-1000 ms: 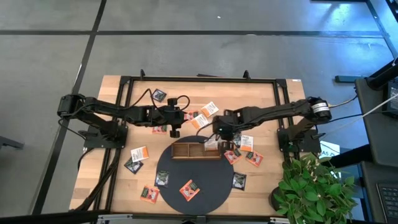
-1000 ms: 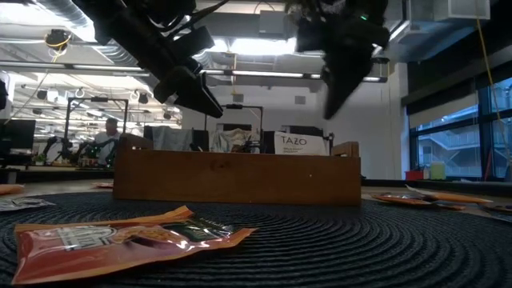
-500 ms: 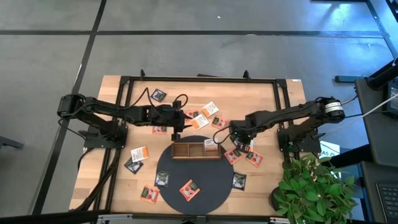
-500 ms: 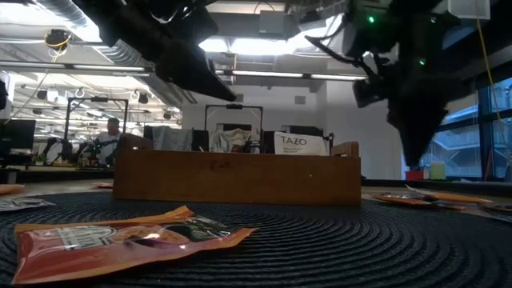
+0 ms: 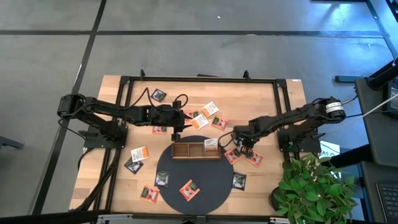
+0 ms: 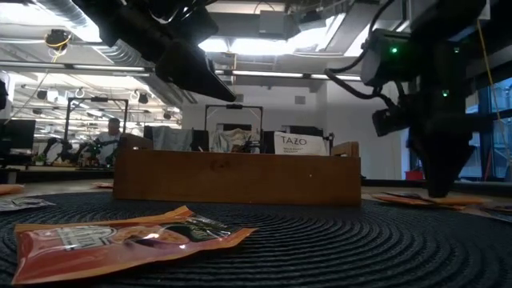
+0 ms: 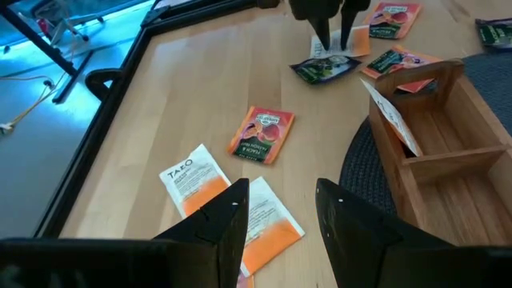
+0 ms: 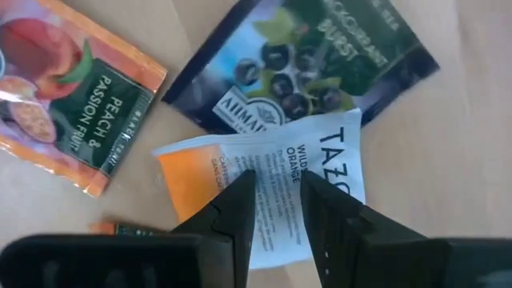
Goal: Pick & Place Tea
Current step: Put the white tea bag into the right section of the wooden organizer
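Small tea sachets lie scattered flat on the table and on the round dark mat (image 5: 211, 186). The wooden tray (image 5: 186, 151) sits on the mat's far part, and a white sachet (image 7: 390, 120) leans in its right compartment. My right gripper (image 8: 276, 208) is open and points down, low over a white-and-orange sachet (image 8: 320, 176). That sachet lies right of the tray, partly on a black sachet (image 8: 312, 64) and beside an orange-red one (image 8: 72, 112). My left gripper (image 7: 280, 216) is open, held above the table behind the tray, over white-and-orange sachets (image 7: 192, 180). My right gripper comes from above with one fingertip (image 8: 240, 200) on each side of the white-and-orange sachet's middle (image 8: 276, 172). Whether the tips touch the sachet, I cannot tell. The sachet lies flat on the table.
More sachets lie near the front edge (image 5: 148, 194), on the mat (image 5: 189, 190) and at the far left (image 5: 158, 94). A potted plant (image 5: 311, 186) stands off the table's near right corner. A black frame (image 5: 199, 79) runs along the table's edges.
My right gripper has moved from above the tray's right end toward the table's right edge and down to just over the sachets there, rolling somewhat. My left gripper has stayed in place and tipped a little nearer to level.
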Tool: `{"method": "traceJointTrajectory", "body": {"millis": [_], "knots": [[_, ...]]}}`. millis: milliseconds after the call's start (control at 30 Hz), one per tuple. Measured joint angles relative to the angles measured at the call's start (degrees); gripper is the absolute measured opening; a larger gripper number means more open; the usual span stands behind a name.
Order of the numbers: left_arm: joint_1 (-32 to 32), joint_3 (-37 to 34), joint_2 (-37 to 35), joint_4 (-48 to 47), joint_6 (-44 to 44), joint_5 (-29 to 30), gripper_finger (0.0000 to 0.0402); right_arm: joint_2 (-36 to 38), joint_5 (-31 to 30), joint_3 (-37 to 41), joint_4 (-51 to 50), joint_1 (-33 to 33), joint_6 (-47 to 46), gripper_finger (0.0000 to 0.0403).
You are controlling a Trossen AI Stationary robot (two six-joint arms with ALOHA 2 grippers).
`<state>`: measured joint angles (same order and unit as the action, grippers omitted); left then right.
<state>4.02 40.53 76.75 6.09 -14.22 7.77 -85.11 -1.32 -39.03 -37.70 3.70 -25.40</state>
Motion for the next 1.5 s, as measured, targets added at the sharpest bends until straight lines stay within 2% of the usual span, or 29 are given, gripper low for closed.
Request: {"method": "traceJointTrajectory", "body": {"millis": [200, 333, 533, 867, 1133, 1267, 1500], "knots": [[0.0, 0.0, 0.0, 0.1, -0.7, 0.0, 0.0143, -0.2, -11.9, 0.9, 2.9, -1.5, -8.9, 0.0105], [0.0, 0.0, 0.0, 0.2, -3.6, 0.2, 0.0143, -0.4, -15.5, 1.0, 7.6, -4.0, -13.7, 0.0105], [0.2, 0.0, 2.6, 6.0, -6.1, 2.9, 0.0143, -2.9, -15.4, 1.0, 17.8, -8.9, -14.8, 0.0105], [3.5, 0.1, 15.0, 18.2, -13.5, 3.3, 0.0143, -10.7, -15.0, 0.7, 34.0, -14.7, -14.8, 0.0105], [5.3, 4.8, 22.0, 18.6, -14.1, 6.0, 0.0143, -11.5, -14.4, 1.0, 43.3, -17.4, -18.0, 0.0105], [5.6, 6.7, 25.3, 19.1, -14.1, 5.0, 0.0143, -12.2, -14.4, 1.1, 45.6, -17.6, -18.1, 0.0105], [5.3, 10.5, 30.2, 19.4, -14.1, 4.2, 0.0143, -12.7, -15.3, 1.1, 49.8, -17.8, -13.9, 0.0105]]}}
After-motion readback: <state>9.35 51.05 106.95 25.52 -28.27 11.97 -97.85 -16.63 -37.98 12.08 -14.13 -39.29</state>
